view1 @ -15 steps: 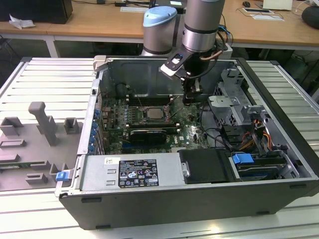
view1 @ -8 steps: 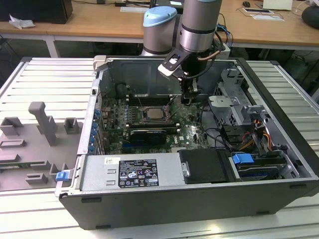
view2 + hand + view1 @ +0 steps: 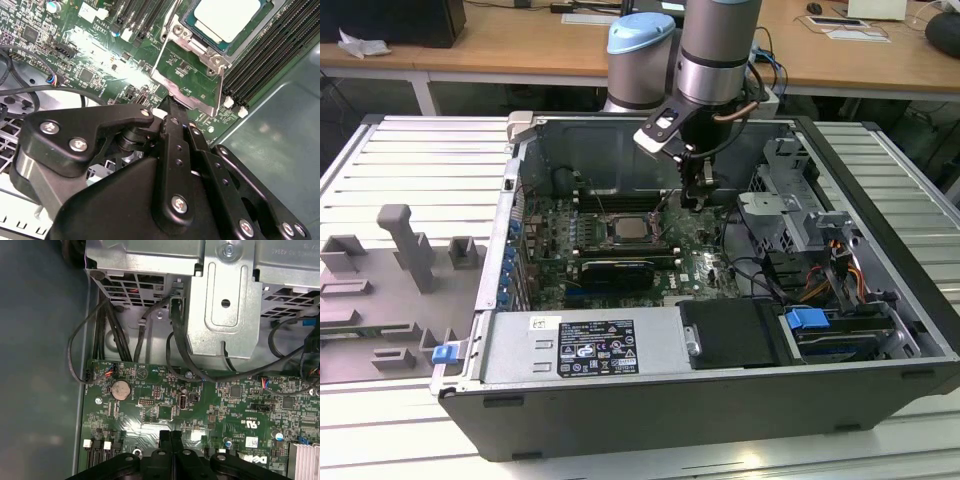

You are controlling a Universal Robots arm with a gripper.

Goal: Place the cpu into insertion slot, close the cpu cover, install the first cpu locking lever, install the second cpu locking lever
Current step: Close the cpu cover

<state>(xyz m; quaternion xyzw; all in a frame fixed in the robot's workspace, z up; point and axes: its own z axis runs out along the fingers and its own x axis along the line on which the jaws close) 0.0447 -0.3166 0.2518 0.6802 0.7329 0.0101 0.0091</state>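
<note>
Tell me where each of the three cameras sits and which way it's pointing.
Exterior view: off the arm, above the open computer case, looking down into it; the arm and gripper show.
Second wrist view: on the arm behind the gripper, looking past its shut fingers at the cpu and the open cover.
First wrist view: on the arm, looking over the gripper at the motherboard and drive cage.
Shared: cpu in the exterior and second wrist views; gripper in both wrist views.

Even room light, glare on motherboard [image 3: 107, 75]
</note>
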